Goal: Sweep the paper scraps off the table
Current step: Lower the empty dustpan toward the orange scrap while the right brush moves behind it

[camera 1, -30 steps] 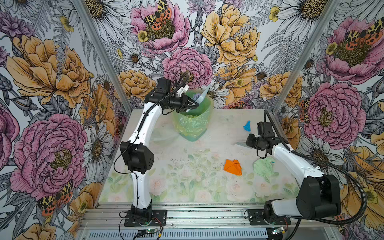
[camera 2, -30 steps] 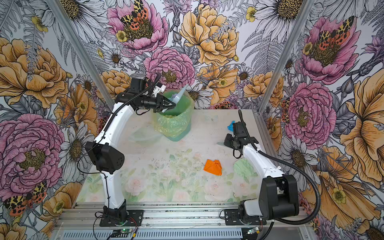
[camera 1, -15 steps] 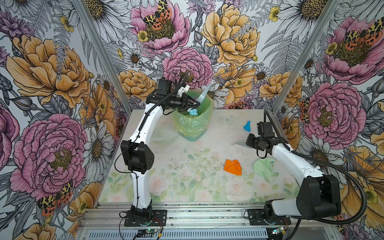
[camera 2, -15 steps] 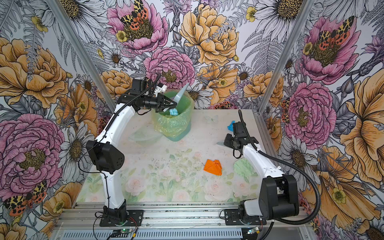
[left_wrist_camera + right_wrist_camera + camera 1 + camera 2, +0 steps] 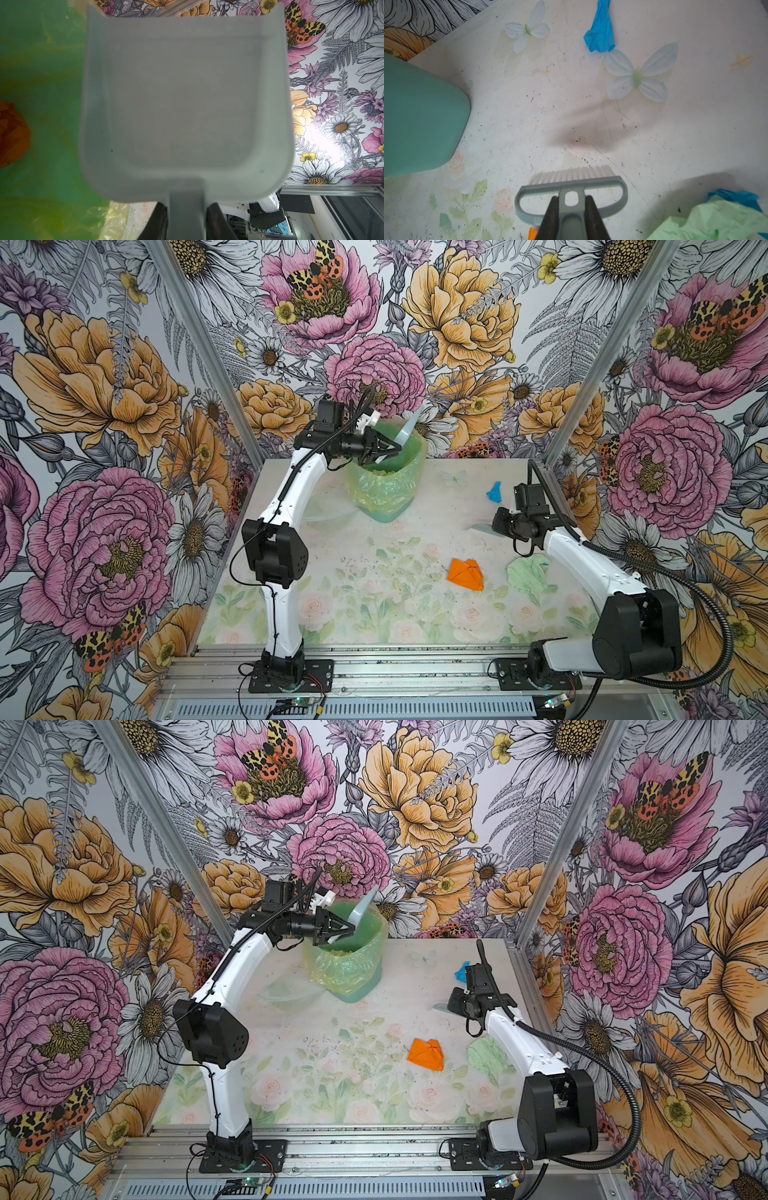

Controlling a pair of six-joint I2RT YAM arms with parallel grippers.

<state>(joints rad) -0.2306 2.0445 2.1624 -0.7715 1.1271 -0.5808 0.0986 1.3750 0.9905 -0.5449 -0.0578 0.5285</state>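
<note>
Paper scraps (image 5: 466, 574), crumpled orange, pale-green (image 5: 527, 576) and blue (image 5: 494, 492), lie on your whitish rose-printed table (image 5: 374, 614); over the green bag-lined bin (image 5: 384, 489) your left gripper (image 5: 390, 448) clamps the grey-blue plastic dustpan (image 5: 185, 108), seemingly emptied, so lower it toward the grey bristle brush (image 5: 571, 182) pinched by your right gripper (image 5: 571, 204).

You're looking at a robot test cell in a lab, not a home. The walls (image 5: 104, 406) are flat printed flower panels set in bare aluminium posts (image 5: 596, 364), boxing in a small counter (image 5: 374, 614) with a rose-print top. Two white-and-black arms are bolted by black base plates (image 5: 291, 674) to an aluminium rail (image 5: 415, 672) along the front. The corrugated cable conduit (image 5: 728, 635) and a bare circuit board (image 5: 299, 700) sit exposed. In the left wrist view, past the panel edge, you see a plain room with dark equipment (image 5: 270, 216). The only homely props are a bag-lined bin (image 5: 386, 485), a dustpan (image 5: 182, 104) and a brush (image 5: 571, 187).
</note>
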